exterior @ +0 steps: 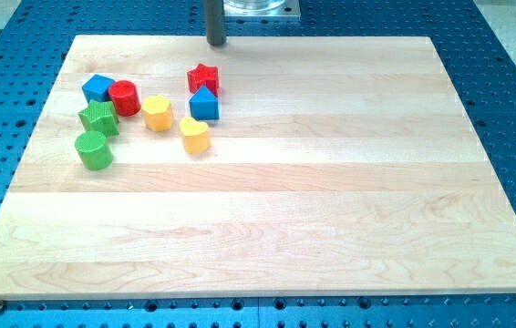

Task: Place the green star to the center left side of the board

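Note:
The green star (98,117) lies on the wooden board (267,210) near its left edge, in the upper left part. A green cylinder (94,150) sits just below it. A blue block (99,88) and a red cylinder (124,97) sit just above it, close to or touching it. My tip (216,42) stands at the board's top edge, up and to the right of the group, apart from all blocks.
A yellow block (158,113) lies right of the green star. A red star (203,78), a blue triangular block (204,105) and a yellow heart (195,135) stand further right. A blue perforated table surrounds the board.

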